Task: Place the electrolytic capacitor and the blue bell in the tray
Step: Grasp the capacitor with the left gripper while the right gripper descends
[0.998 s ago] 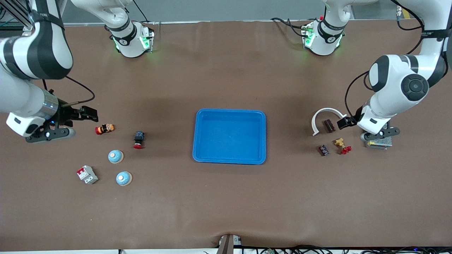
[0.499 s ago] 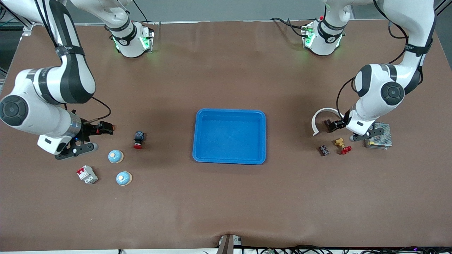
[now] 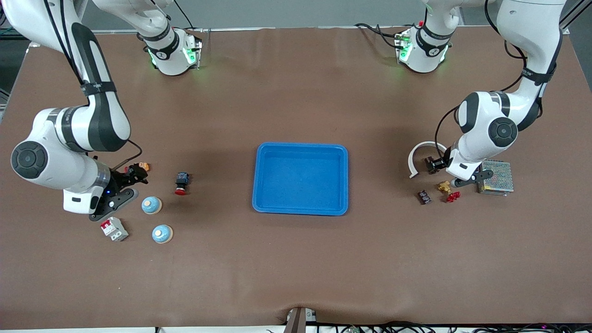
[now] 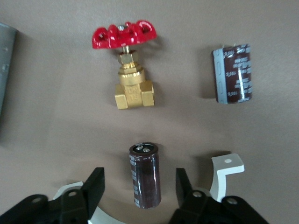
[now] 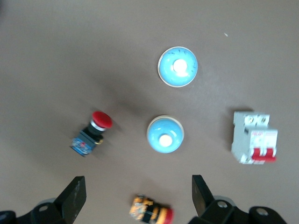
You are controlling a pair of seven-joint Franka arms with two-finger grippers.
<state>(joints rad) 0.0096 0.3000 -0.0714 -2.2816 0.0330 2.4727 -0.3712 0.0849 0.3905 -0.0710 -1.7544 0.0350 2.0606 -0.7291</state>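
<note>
Both arms had descended; left hand (image 4: 138, 186), half-closed around the capacitor (image 4: 145, 175), should centre before clamping; right hand (image 5: 138, 196) stayed wide apart.

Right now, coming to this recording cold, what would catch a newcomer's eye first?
The bright-blue tray in the middle of the table, with nothing in it. Then the two clusters of small parts: toward the left arm's end, the left end effector straddles a dark capacitor lying on the table, fingers not yet touching it. Toward the right arm's end, the open right end effector is over an orange part, beside two blue bells.
</note>
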